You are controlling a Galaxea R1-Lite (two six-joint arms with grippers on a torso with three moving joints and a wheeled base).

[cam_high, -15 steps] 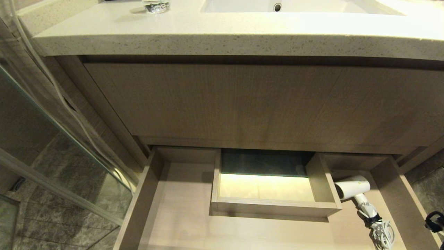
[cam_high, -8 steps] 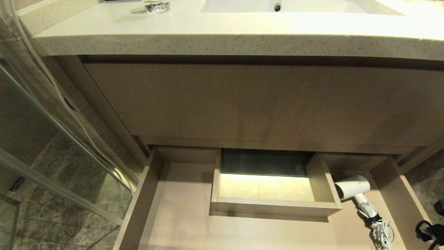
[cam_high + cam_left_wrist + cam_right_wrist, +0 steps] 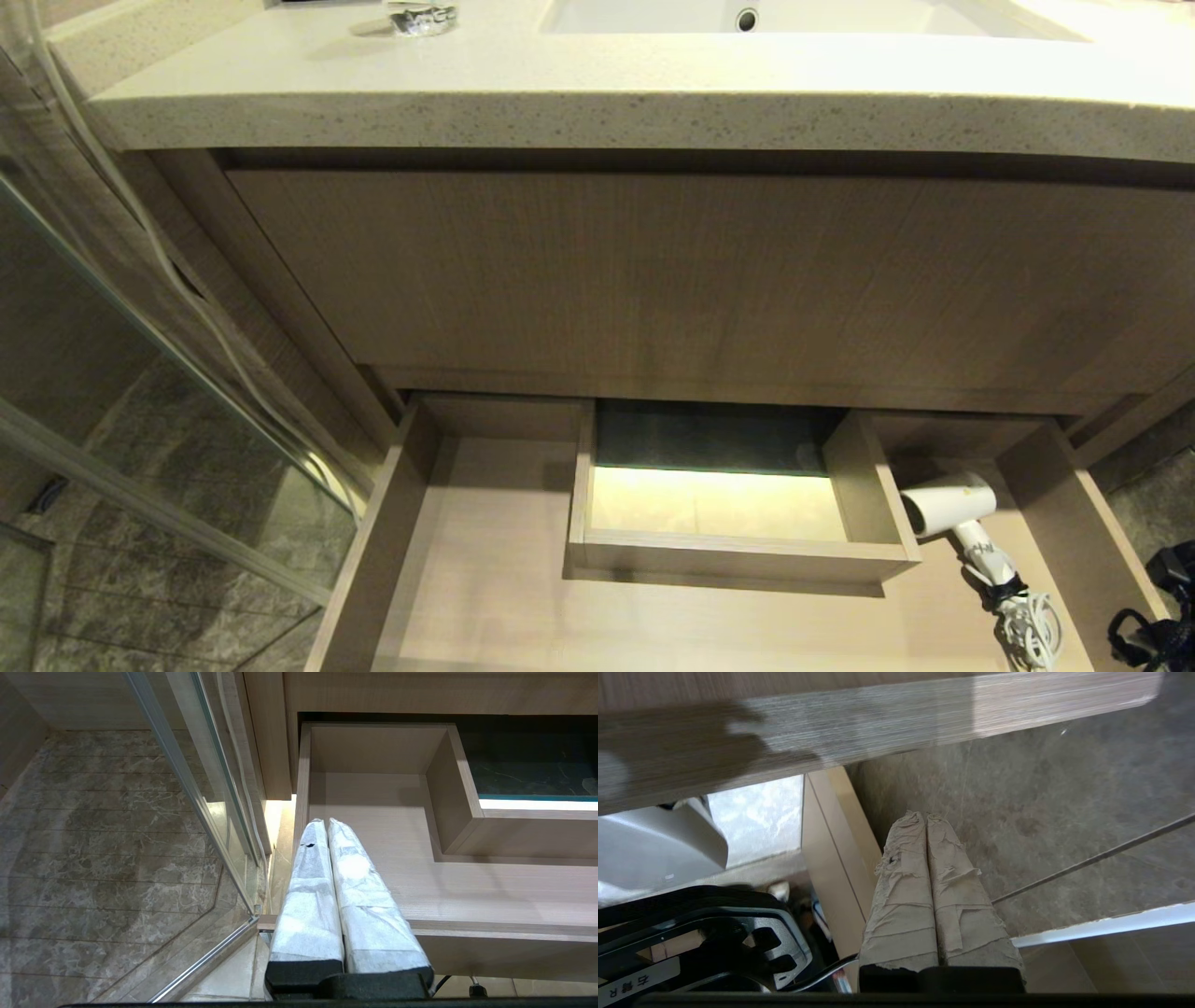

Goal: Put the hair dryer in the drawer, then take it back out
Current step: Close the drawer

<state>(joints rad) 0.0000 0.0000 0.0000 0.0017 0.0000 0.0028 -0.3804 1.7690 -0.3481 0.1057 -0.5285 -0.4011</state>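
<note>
The drawer [image 3: 392, 523] stands pulled out under the vanity, with a boxed cutout [image 3: 738, 555] in its middle. Inside its right part lies the white hair dryer [image 3: 952, 504], barrel toward the cutout and bundled cord [image 3: 1027, 630] toward the front. My left gripper [image 3: 322, 821] is shut and empty, held over the drawer's left front corner [image 3: 301, 779]. My right gripper [image 3: 927, 815] is also shut and empty; it points down at the stone floor [image 3: 1041, 802] outside the drawer. Only a dark part of the right arm [image 3: 1144, 635] shows, at the head view's lower right corner.
A speckled stone countertop [image 3: 597, 103] with a white sink [image 3: 747, 19] overhangs a tall closed wood-grain front [image 3: 691, 280]. A glass shower door [image 3: 140, 392] stands close on the left. A small glass object [image 3: 422, 19] sits on the counter.
The dark part of my right arm has shifted down and slightly left at the head view's lower right corner. The hair dryer and drawer have not moved.
</note>
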